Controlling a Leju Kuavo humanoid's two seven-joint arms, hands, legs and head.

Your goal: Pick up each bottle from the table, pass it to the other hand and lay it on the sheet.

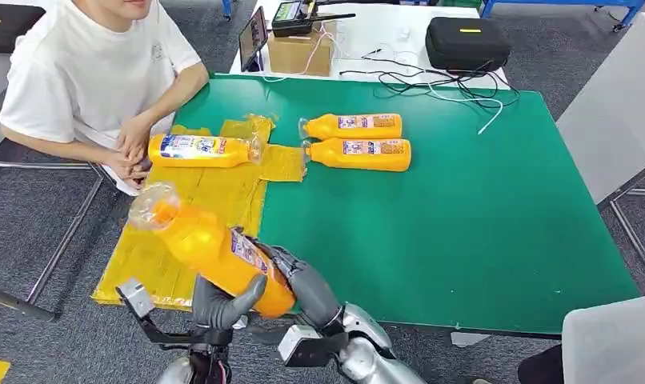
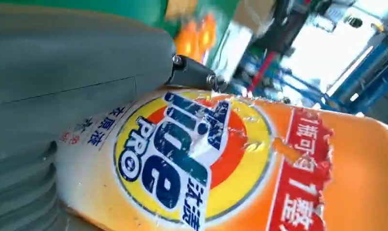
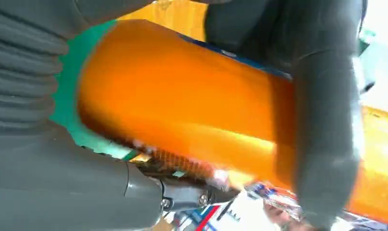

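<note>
Four bottles: one held up off the table near the front edge, one lying on the sheet, two lying on the green mat.
Held bottle [image 1: 211, 248]: tilted, clear-capped end up and toward the person, base low between both hands, over the near part of the yellow sheet [image 1: 215, 196].
Left hand [image 1: 222, 302]: wrapped from below round the lower body of the bottle, thumb across the front; in the left wrist view, pressed against the label side [image 2: 192, 163].
Right hand [image 1: 299, 280]: opening at the base end from the right side; a dark finger [image 3: 322, 144] curled over the orange body in the right wrist view.
Step in hand, judged: handover between hands, left gripping, right letting go.
Doing it well: confirm the receiving hand's hold before slackening the other; release slowly, no twisting; keep the bottle over the sheet so a slip lands soft.
Next after that: lower on its side on free sheet, apart from the bottle on the sheet [image 1: 201, 150].
Watch: person's hands [image 1: 131, 148] resting just beside that bottle; keep the swing away from them.
Remaining: two bottles on the mat [image 1: 359, 140], side by side, well apart from both hands.
</note>
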